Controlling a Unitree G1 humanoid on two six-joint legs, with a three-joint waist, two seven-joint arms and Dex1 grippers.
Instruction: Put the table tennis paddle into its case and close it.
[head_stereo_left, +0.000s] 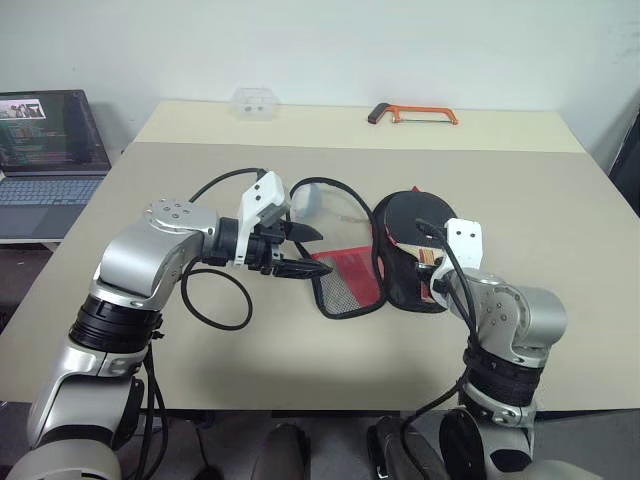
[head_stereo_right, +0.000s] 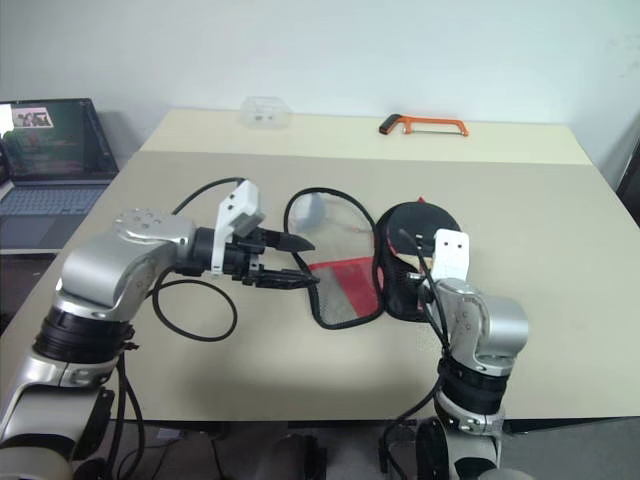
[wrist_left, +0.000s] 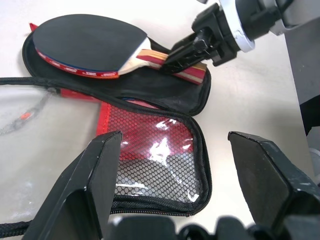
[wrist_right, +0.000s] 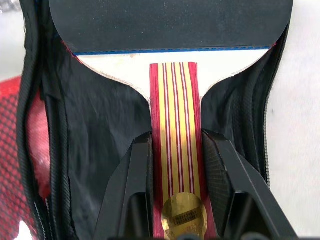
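Case (head_stereo_left: 400, 262) lies unzipped mid-table (head_stereo_left: 560, 230); paddle (wrist_left: 85, 47) rests in its black half. Right pincer (wrist_right: 176, 165) grips paddle handle. Left pincer (head_stereo_left: 300, 250) hangs released above the mesh flap. Hacksaw (head_stereo_left: 415, 114) far behind case.

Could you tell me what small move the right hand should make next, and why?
Probably open the right hand and let go: it is shut on the handle of the table tennis paddle, which already seems to lie on the open case's black lining, its mesh flap spread beside it.
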